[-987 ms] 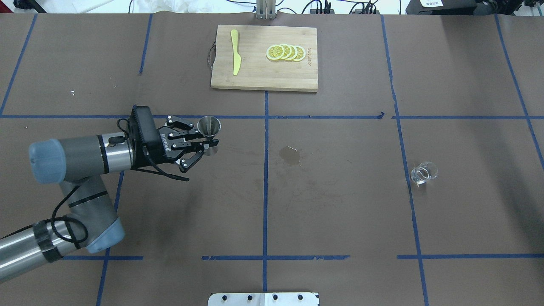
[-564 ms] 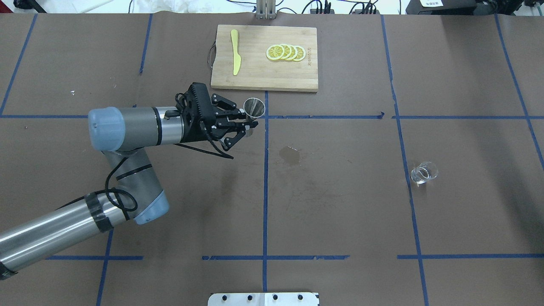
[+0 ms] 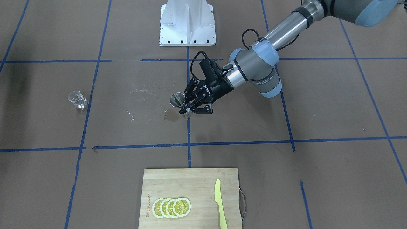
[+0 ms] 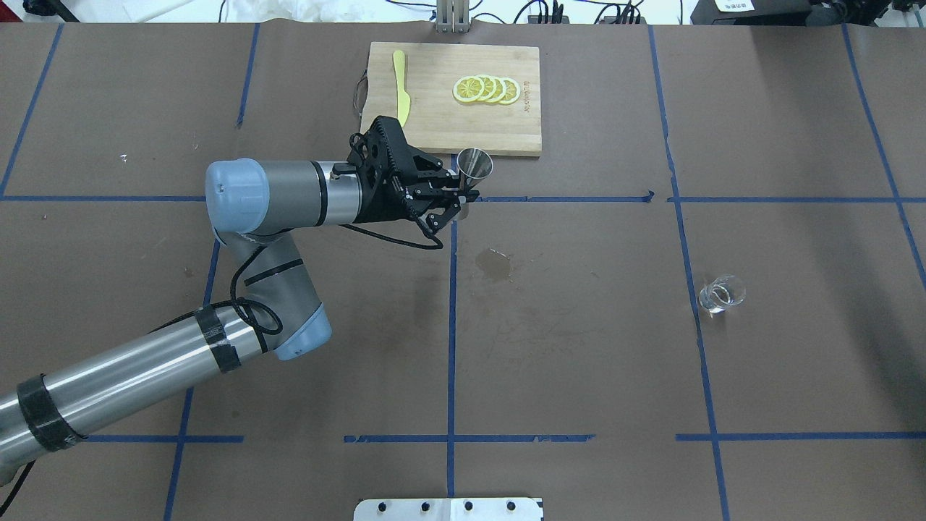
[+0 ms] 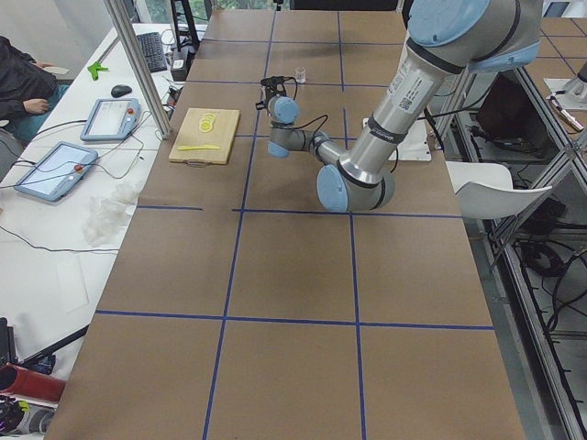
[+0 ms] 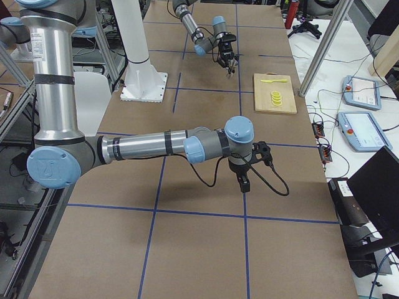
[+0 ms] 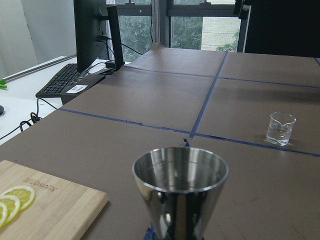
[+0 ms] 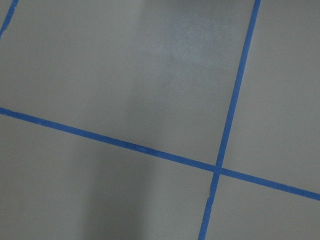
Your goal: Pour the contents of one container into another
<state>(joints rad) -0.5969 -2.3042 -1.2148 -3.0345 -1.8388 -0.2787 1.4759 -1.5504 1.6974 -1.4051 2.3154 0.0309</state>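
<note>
While I watch the front-facing camera, the left gripper (image 3: 187,109) has its fingers clamped on the waist of the steel jigger (image 3: 177,99), held upright above the table (image 3: 318,105). The glass cup (image 3: 77,98) stands well apart on the brown paper. Overhead, the jigger hangs just off the near edge of the cutting board (image 4: 448,141), with the cup far to the right. My left wrist camera looks over the jigger's open mouth, the cup beyond it to the right. From the right side, the right gripper (image 6: 243,182) hovers low over the table; I cannot tell how its fingers stand.
</note>
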